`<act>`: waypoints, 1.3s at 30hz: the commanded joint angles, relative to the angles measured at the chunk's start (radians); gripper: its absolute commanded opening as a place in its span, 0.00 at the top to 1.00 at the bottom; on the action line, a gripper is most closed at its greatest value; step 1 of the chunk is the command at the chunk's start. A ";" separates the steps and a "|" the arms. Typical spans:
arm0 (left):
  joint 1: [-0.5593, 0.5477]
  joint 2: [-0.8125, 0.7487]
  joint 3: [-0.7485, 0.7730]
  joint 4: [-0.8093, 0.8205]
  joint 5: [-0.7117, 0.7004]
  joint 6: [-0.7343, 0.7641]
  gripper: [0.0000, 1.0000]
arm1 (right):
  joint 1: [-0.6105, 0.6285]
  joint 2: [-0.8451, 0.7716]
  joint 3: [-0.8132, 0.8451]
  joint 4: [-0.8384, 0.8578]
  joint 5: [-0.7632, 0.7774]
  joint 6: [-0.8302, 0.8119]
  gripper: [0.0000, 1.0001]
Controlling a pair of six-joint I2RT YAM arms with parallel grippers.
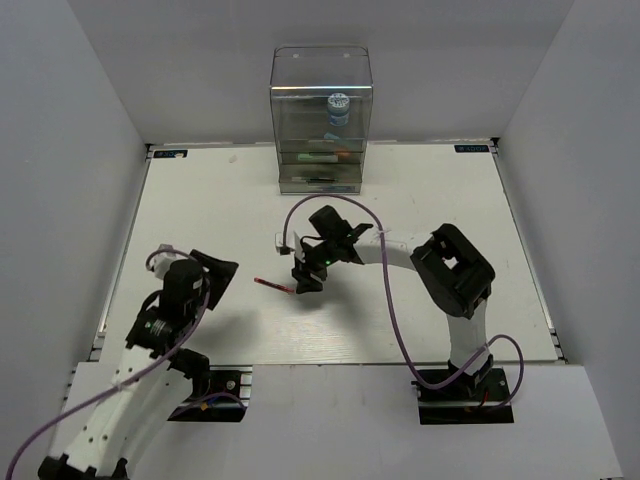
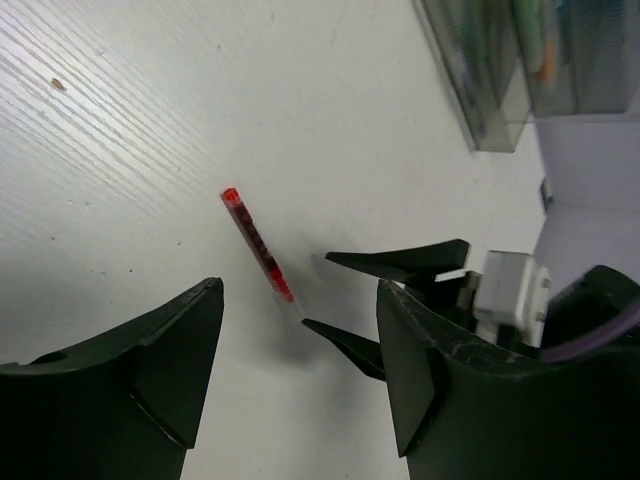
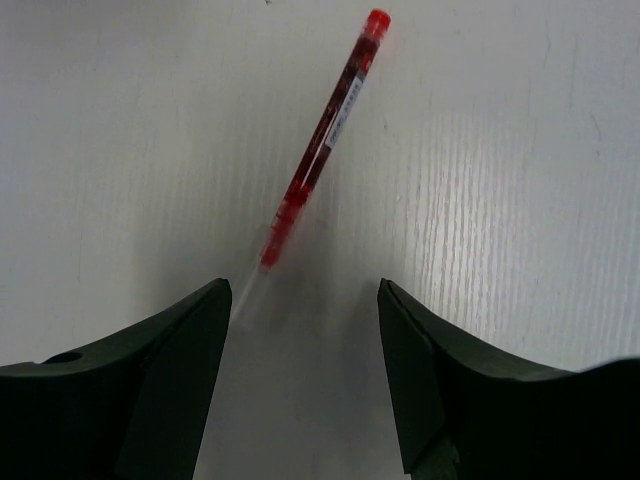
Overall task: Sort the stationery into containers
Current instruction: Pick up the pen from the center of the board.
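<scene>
One risk: right gripper (image 3: 305, 292), wide open, straddles only the tip of red pen (image 3: 325, 140); closing may flick it away

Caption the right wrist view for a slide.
Open right gripper poised over one end of the red pen lying on the white table.

The right gripper (image 1: 306, 278) is pointing down, jaws spread. The left gripper (image 1: 220, 271) is hovering high, jaws also parted.
</scene>
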 commanded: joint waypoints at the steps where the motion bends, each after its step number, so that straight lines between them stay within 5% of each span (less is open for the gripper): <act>1: 0.002 -0.122 -0.011 -0.157 -0.082 -0.039 0.28 | 0.046 0.027 0.069 -0.017 0.048 0.028 0.33; 8: 0.002 -0.197 -0.011 -0.218 -0.102 -0.074 0.28 | 0.118 0.096 0.101 -0.007 0.113 0.086 0.34; 12: 0.002 -0.179 -0.011 -0.218 -0.092 -0.074 0.28 | 0.141 0.127 0.122 -0.006 0.168 0.114 0.46; 18: -0.007 -0.159 -0.002 -0.199 -0.092 -0.074 0.28 | 0.143 0.131 0.121 -0.019 0.258 0.143 0.98; 29: -0.007 -0.106 -0.054 -0.039 -0.045 -0.045 0.28 | 0.029 -0.046 0.081 0.057 0.407 0.063 1.00; 39: -0.007 0.013 -0.105 0.160 0.076 0.009 0.28 | -0.230 0.064 0.414 0.048 0.435 -0.171 1.00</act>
